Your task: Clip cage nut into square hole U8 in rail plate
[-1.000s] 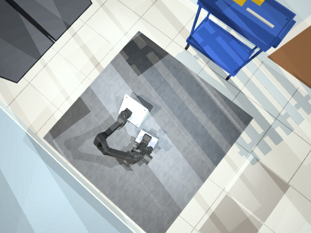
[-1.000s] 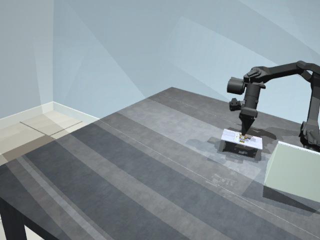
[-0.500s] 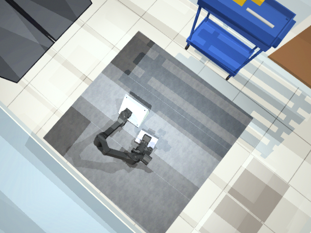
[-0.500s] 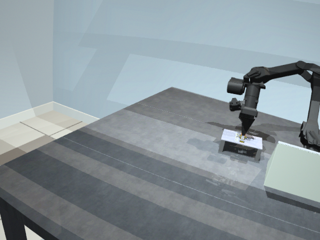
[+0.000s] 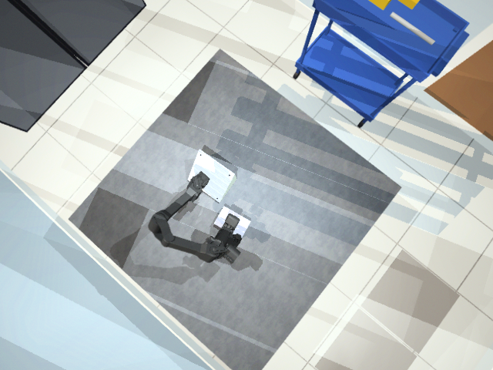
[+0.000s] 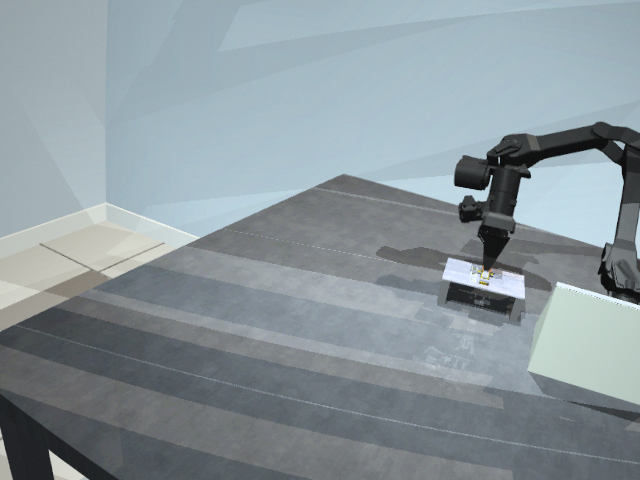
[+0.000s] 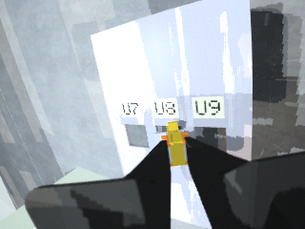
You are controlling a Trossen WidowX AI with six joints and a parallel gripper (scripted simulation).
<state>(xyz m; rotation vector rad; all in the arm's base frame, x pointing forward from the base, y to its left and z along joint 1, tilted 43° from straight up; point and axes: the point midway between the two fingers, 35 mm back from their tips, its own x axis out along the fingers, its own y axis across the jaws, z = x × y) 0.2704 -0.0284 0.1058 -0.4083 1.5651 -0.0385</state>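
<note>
- Cage nut, yellow with orange side pieces (image 6: 484,275) (image 7: 176,149), at the U8 hole of the white rectangular rail plate (image 5: 243,223) (image 6: 457,269) (image 7: 129,72); seating unclear.
- Black gripper (image 5: 229,231) (image 6: 486,269) (image 7: 175,145), nearly closed, pinching the nut.
- Pale-green, white-topped block (image 5: 216,175) (image 6: 584,341), beside the plate.

The counter (image 5: 302,159) (image 6: 217,330) is a dark grey, mottled top with pale streaks and bands of shadow. On it stands the rail plate (image 5: 243,221) (image 6: 460,268) (image 7: 138,62), raised on dark supports. Near the rail plate, apart from it, a pale green block (image 5: 232,183) (image 6: 589,341) with a white top carries the arm's foot (image 5: 200,179) (image 6: 622,268).
</note>
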